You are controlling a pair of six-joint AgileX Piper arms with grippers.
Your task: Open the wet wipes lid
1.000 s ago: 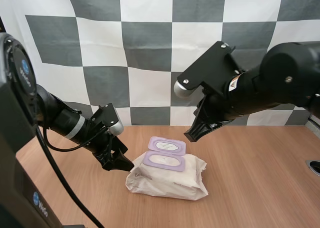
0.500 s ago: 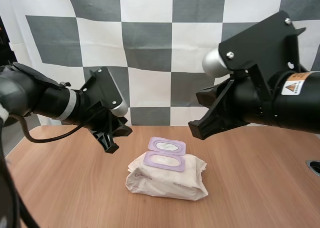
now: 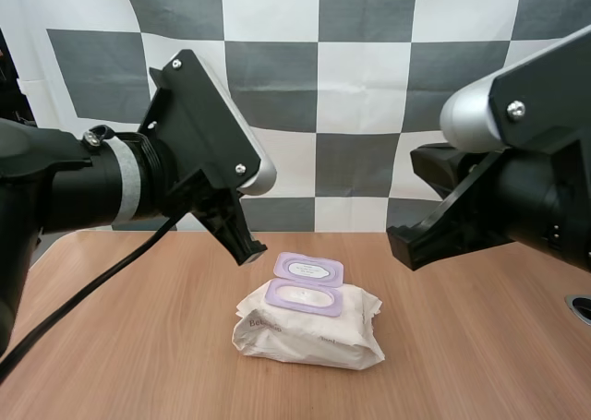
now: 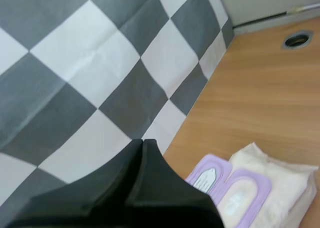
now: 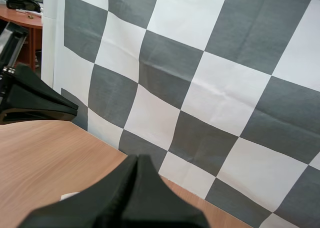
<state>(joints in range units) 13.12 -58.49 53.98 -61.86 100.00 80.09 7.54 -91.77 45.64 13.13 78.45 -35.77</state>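
Whereas a second ago my left gripper sat low, just beside the left end of the pack of wet wipes, it has now lifted and drawn back, and it hangs well above the table, off the pack's left rear corner. My right gripper has done the same on the other side, rising away from the spot over the lid to hover apart from the pack on its right.

Both sets of my fingers are closed on nothing. In each wrist view they lie together as one dark wedge, the left pointing over the pack's purple lid and the right pointing toward the table's far edge, with the other arm's gripper off to one side.

The pack has not shifted; it lies flat near the middle of the table. The lid rests flipped back behind the purple rim of the opening, as it did before. I judge the lid already open.
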